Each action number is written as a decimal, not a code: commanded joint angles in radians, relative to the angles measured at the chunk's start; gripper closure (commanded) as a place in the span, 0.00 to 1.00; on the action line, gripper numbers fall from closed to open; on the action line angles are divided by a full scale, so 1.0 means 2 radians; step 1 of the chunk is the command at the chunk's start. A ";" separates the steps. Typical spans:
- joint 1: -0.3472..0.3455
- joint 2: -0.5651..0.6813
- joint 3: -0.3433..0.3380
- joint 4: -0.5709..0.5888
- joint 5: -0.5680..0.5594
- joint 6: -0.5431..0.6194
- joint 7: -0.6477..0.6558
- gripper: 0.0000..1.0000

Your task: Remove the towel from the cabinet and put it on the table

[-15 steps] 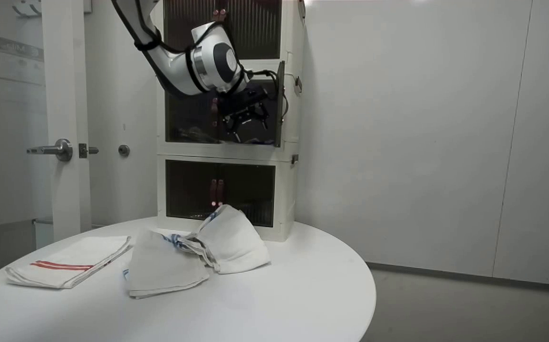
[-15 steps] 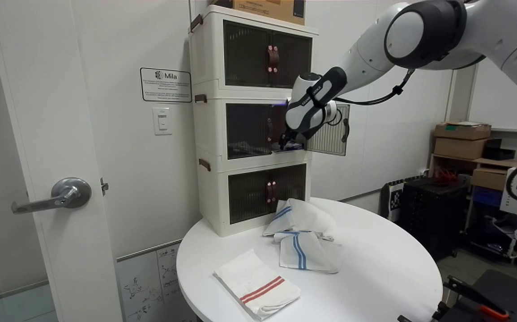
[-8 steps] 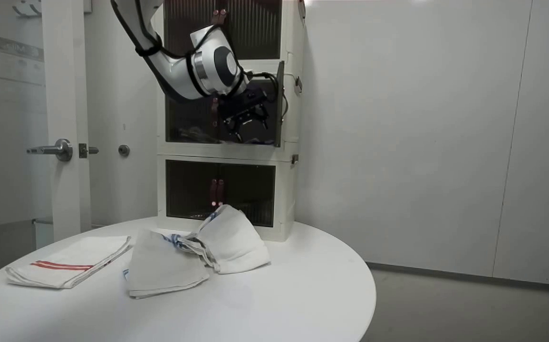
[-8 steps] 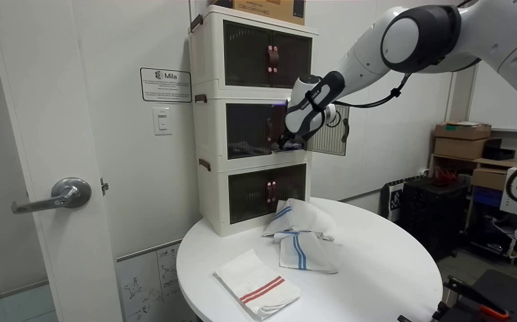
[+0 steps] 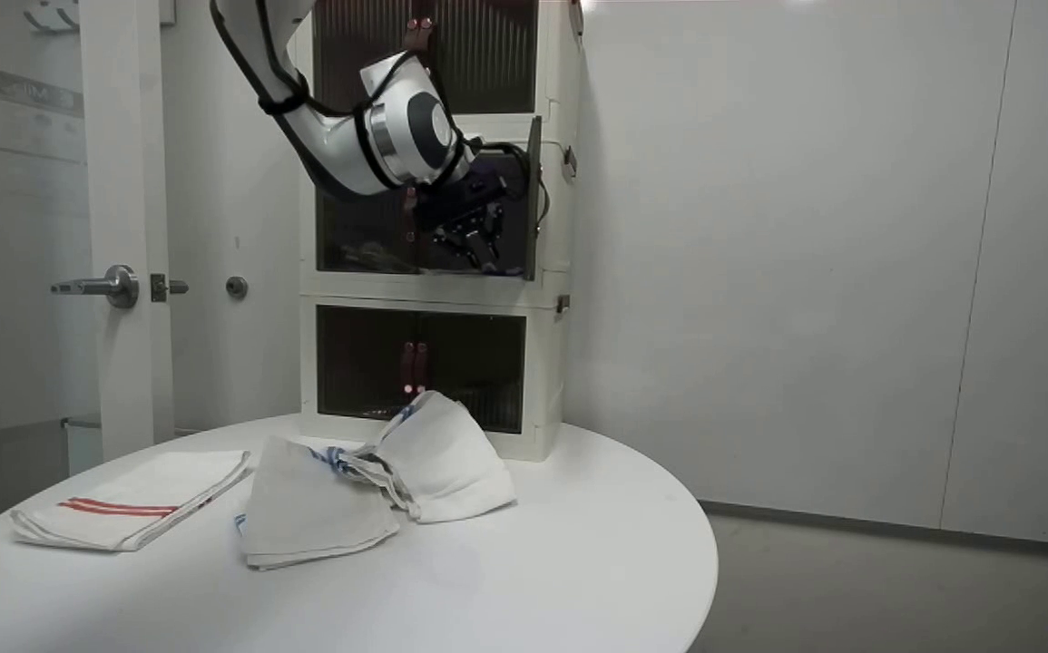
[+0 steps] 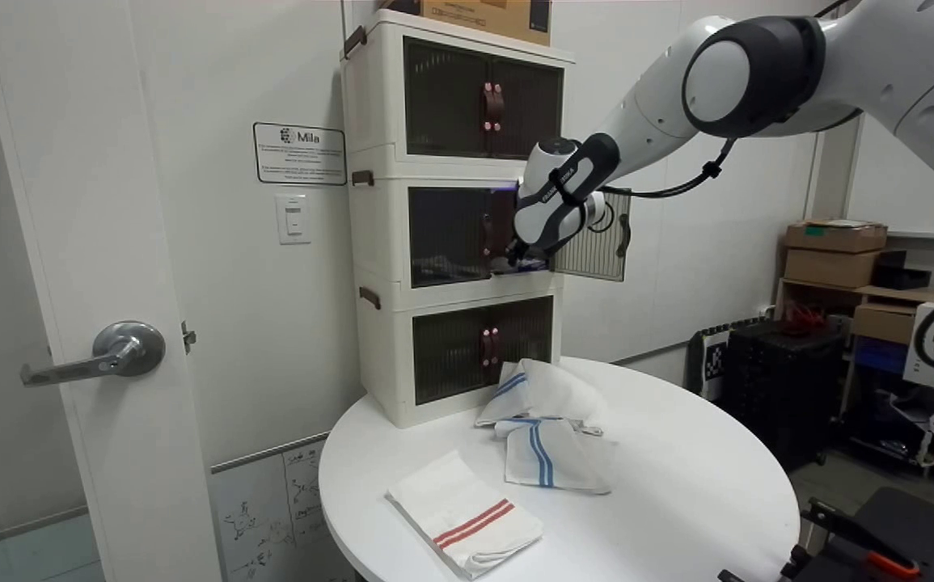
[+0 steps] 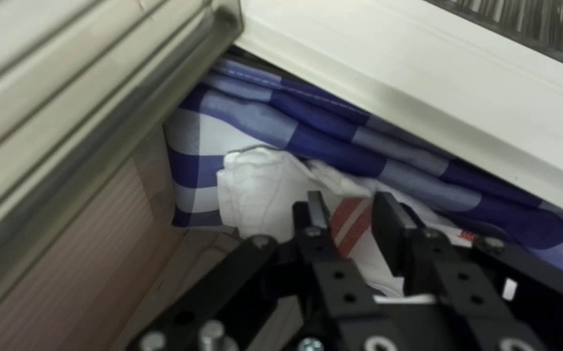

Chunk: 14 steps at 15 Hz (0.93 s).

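A white towel (image 7: 262,185) with two red stripes lies inside the middle compartment of the cabinet (image 6: 386,234), bunched against a blue-and-white checked cloth (image 7: 330,146). Over it, in the wrist view, my gripper (image 7: 350,200) is open, its fingers partly drawn together. White and red cloth shows through the gap; whether the fingertips touch it I cannot tell. In an exterior view the gripper (image 5: 485,258) points down into that compartment, in front of the dark interior. The white round table (image 6: 677,501) stands below, bearing the cabinet.
On the table lie a folded red-striped towel (image 6: 467,513) and two rumpled blue-striped towels (image 6: 564,461), (image 5: 451,462). The compartment's swung-out door (image 6: 592,252) stands close beside the wrist and its cables. The left door panel (image 6: 449,234) is closed.
The gripper's fingers have moved from wide apart to much nearer each other. The arm has sunk slightly. Towels on the table have not moved.
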 commanded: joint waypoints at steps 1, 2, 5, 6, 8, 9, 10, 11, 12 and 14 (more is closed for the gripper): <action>0.006 0.025 -0.009 0.036 -0.009 -0.011 0.006 0.46; 0.006 0.025 -0.009 0.035 -0.010 -0.013 0.002 0.45; 0.004 0.023 -0.006 0.032 -0.010 -0.019 -0.003 0.25; 0.003 0.022 -0.004 0.031 -0.011 -0.024 -0.006 0.18; 0.003 0.022 -0.005 0.029 -0.013 -0.029 -0.009 0.13; 0.003 0.022 -0.004 0.029 -0.014 -0.029 -0.010 0.47; 0.003 0.022 -0.004 0.028 -0.014 -0.029 -0.010 0.43; 0.003 0.022 -0.004 0.028 -0.015 -0.029 -0.010 0.44; 0.003 0.023 -0.003 0.029 -0.016 -0.029 -0.010 0.52; 0.002 0.023 -0.003 0.030 -0.016 -0.029 -0.010 0.68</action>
